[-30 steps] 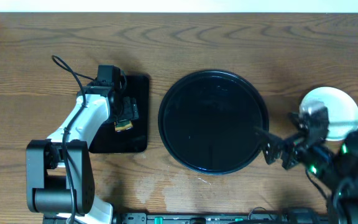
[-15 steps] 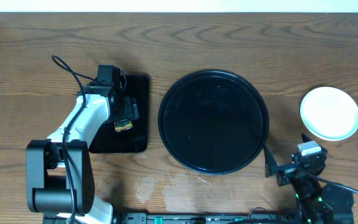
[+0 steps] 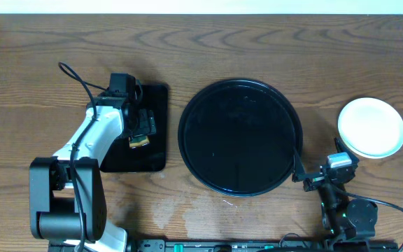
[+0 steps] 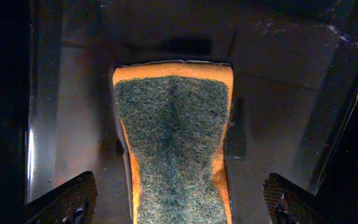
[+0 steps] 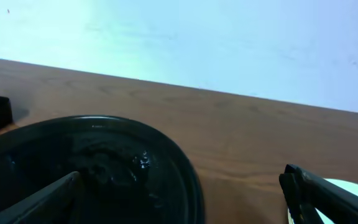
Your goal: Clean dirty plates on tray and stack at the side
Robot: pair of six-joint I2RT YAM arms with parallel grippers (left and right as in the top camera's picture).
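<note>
Now the right end effector point(image 3: 301, 176) hangs released, jaws spread wide with nothing between them. A second ago it was up beside the plates; since then it has drawn back toward its own base at the near edge of the surface point(image 3: 257, 42). It rests low there, looking out across the wood. Just ahead and to its left is the rim of the tray point(image 3: 240, 82), whose glossy black floor shows a wet sheen but carries no plate. Off to its right and further out, right beside one fingertip, the plates point(image 3: 371, 126) sit as one pale round pile. From above, only the top one shows, clean and without an orange smear. How many lie under it cannot be told.

Across the tray, the left end effector point(image 3: 140, 129) is likewise released. Its fingers stand either side of the sponge point(image 4: 173, 155) without pressing it, and the sponge lies scourer-side up on the rectangular tray point(image 3: 156, 157) directly beneath.

The pull-back reads as a finished placement. With the tray bare, the pile set aside and both tools let go, the job looks essentially complete. At most, the arms need to park.
</note>
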